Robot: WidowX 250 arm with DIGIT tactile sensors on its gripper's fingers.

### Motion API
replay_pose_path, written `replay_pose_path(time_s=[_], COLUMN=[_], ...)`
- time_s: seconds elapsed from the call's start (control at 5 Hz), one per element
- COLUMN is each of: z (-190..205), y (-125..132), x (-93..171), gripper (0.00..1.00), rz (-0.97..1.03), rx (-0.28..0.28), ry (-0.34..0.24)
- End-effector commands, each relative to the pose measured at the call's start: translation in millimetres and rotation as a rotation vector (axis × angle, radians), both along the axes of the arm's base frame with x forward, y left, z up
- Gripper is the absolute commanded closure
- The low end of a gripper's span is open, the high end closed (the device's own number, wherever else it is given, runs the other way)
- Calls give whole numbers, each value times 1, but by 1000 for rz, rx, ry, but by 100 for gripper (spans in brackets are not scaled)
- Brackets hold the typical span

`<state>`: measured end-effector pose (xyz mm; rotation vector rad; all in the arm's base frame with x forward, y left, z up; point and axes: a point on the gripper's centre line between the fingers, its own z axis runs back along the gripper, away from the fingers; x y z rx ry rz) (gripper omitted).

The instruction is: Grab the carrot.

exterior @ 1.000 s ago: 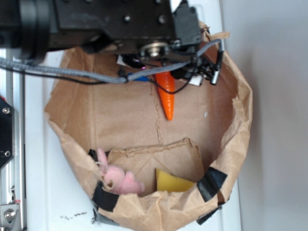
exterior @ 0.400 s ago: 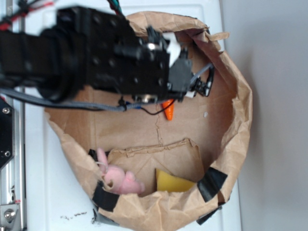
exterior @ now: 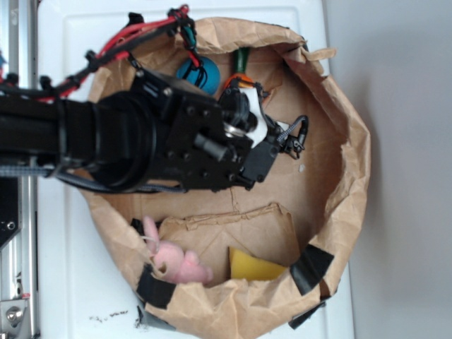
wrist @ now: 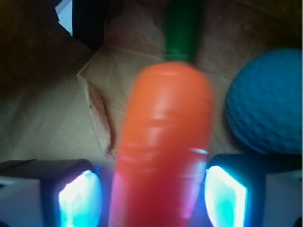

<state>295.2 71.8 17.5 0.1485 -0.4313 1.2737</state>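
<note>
Having dropped into the paper bag (exterior: 339, 106), the gripper (wrist: 151, 196) is now straddling the carrot (wrist: 163, 146), jaws apart on either side. The carrot is lying on the bag floor beside the blue ball (wrist: 265, 101), so closing looks next.

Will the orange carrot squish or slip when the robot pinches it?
The glossy orange toy carrot with the green stem looks like hard plastic, so it probably stays stiff. Its shiny skin and cone shape might let it slide between the gripper fingers. Being round, it could also roll toward the dimpled blue ball beside it.
</note>
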Motion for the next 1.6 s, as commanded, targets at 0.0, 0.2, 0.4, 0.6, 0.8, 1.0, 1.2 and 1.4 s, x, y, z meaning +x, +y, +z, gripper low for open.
replay_pose_path(time_s=[0.0,0.2,0.4,0.6,0.8,1.0,1.2,1.4], z=[53,82,103,111,110,108,112,119], y=[-1,-5,-13,-16,-23,-24,-18,-21], x=[7,10,8,6,-15,-29,-24,-14], gripper=[100,100,100,100,100,100,100,100], rz=[0,-37,-54,-258,-502,-757,-988,-931], rx=[-114,-169,-200,-183,-1,39,-13,25], ry=[-26,0,20,51,-86,29,214,287])
